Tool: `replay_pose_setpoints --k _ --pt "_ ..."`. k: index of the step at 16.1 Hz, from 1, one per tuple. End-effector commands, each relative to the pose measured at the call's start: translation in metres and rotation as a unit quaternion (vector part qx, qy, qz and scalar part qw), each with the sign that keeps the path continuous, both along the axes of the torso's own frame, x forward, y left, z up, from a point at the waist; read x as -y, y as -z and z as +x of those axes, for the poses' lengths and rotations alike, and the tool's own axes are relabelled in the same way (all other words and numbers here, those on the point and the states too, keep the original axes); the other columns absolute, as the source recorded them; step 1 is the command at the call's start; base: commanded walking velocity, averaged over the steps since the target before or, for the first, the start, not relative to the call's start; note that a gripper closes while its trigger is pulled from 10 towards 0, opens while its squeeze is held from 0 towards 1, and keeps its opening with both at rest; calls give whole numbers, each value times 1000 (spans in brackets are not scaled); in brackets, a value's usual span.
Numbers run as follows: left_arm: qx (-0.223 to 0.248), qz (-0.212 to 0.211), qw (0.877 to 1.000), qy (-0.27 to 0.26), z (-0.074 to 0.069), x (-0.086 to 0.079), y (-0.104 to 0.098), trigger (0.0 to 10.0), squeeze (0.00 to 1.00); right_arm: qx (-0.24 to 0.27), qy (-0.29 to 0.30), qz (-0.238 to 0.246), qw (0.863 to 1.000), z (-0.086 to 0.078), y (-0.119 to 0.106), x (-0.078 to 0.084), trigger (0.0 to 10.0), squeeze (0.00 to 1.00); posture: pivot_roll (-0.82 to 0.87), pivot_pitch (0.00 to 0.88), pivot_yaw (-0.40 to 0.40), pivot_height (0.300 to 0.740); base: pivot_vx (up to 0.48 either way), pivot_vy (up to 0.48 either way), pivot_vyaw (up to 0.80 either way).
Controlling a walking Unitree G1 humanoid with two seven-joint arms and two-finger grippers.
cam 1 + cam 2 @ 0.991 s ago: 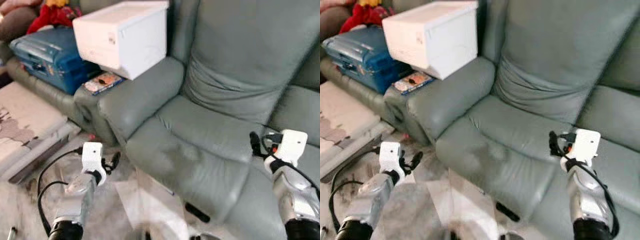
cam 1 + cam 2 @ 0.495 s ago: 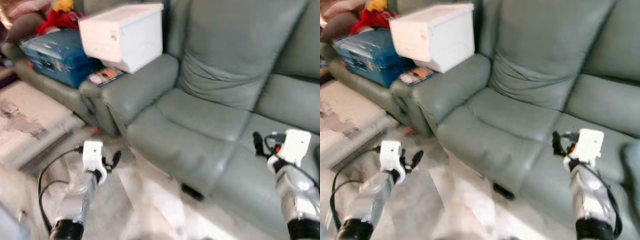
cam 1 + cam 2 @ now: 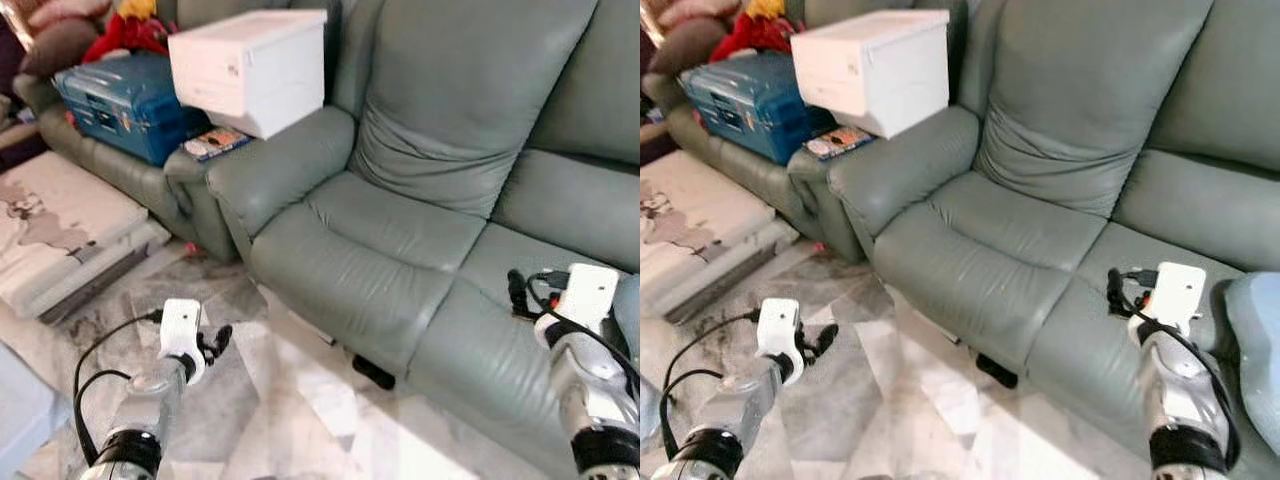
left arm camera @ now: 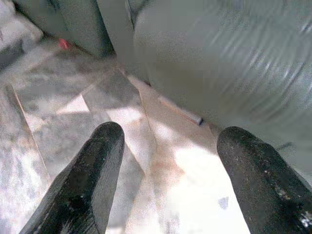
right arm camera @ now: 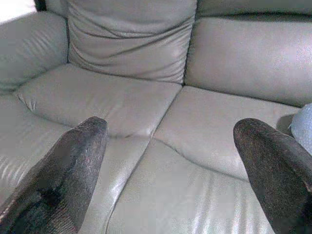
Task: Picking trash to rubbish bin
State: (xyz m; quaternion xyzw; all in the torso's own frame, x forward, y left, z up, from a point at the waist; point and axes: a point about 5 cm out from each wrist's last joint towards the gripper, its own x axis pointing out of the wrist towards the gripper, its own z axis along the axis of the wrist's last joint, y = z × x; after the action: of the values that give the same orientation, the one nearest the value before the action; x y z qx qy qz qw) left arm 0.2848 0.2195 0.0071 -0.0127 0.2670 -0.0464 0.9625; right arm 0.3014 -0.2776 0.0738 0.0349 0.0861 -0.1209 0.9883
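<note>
My left gripper (image 3: 214, 341) hangs low over the marble floor (image 3: 300, 420) in front of the grey-green sofa (image 3: 400, 230). Its two black fingers (image 4: 92, 161) are open with nothing between them. A small black object (image 3: 372, 371) lies on the floor at the foot of the sofa's seat. A small red scrap (image 4: 63, 44) lies on the floor by the sofa's corner. My right gripper (image 3: 517, 291) is held above the right seat cushion (image 5: 214, 122), open and empty.
A white box (image 3: 250, 68) rests on the sofa's armrest beside a blue suitcase (image 3: 120, 105) and a magazine (image 3: 212, 144). A pale mat (image 3: 60, 240) lies to the left. A light blue thing (image 3: 1252, 340) sits on the sofa at the far right.
The whole picture has shifted, so the camera has moved: more of the sofa's right side and more floor show now. Both arms have moved a little sideways, grippers open.
</note>
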Motion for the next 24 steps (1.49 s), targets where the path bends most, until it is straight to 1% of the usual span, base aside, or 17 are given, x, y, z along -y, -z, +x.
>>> replay_pose_setpoints --k 1,3,5,6,8,9,10,12,13,15,17,18,19,20,21,23,24 --pt "7 14 1000 4 4 -5 -4 10000 0 3 2 -6 1000 4 -2 0 10000 0 11 57 45 740 0 0 0" --pt "-23 13 1000 16 -1 1 8 10000 0 -31 11 -8 999 4 13 0 10000 0 7 50 43 740 0 0 0" --pt "-41 14 999 10 -5 1 15 10000 0 -46 13 -5 999 2 21 -2 10000 0 3 46 42 740 0 0 0" --pt "-68 19 998 1 -15 -1 25 10000 0 -73 14 1 997 -4 34 -5 10000 0 3 46 42 740 0 0 0" --pt "-98 22 995 -15 -27 -3 36 10000 0 -105 25 10 994 -14 49 -5 10000 0 1 43 43 740 0 0 0" --pt "-128 26 991 -34 -40 -6 47 10000 0 -147 37 34 988 -28 69 -7 10000 0 -2 40 46 740 0 0 0" --pt "-136 27 990 -36 -43 -7 49 10000 0 -158 39 44 986 -33 74 -9 10000 0 -3 38 46 740 0 0 0" --pt "-170 35 984 -41 -59 -6 60 10000 0 -212 33 78 974 -53 98 -19 10000 0 -7 34 48 740 0 0 0" --pt "-183 32 981 -47 -66 -5 65 10000 0 -233 35 92 967 -62 107 -23 10000 0 -4 32 47 740 0 0 0" --pt "-205 32 977 -44 -76 0 73 10000 0 -270 27 101 957 -76 121 -31 10000 0 -3 31 47 740 0 0 0" --pt "-211 38 976 -45 -78 4 75 10000 0 -299 15 110 948 -85 130 -39 10000 0 6 29 44 740 0 0 0" --pt "-210 43 975 -50 -77 5 75 10000 0 -320 1 127 939 -92 136 -46 10000 0 21 25 36 740 0 0 0" --pt "-210 45 975 -49 -77 5 75 10000 0 -332 -14 120 935 -95 139 -51 10000 0 21 25 36 740 0 0 0" --pt "-211 48 975 -48 -77 5 75 10000 0 -336 -18 120 934 -97 141 -54 10000 0 26 25 33 740 0 0 0" --pt "-219 64 972 -49 -81 -1 76 10000 0 -350 -26 130 927 -101 145 -63 10000 0 37 26 29 740 0 0 0" --pt "-228 68 970 -51 -85 -4 78 10000 0 -360 -33 125 924 -102 147 -65 10000 0 40 31 26 740 0 0 0" --pt "-231 62 970 -50 -86 -3 78 10000 0 -360 -34 126 924 -102 147 -66 10000 0 40 31 26 740 0 0 0"
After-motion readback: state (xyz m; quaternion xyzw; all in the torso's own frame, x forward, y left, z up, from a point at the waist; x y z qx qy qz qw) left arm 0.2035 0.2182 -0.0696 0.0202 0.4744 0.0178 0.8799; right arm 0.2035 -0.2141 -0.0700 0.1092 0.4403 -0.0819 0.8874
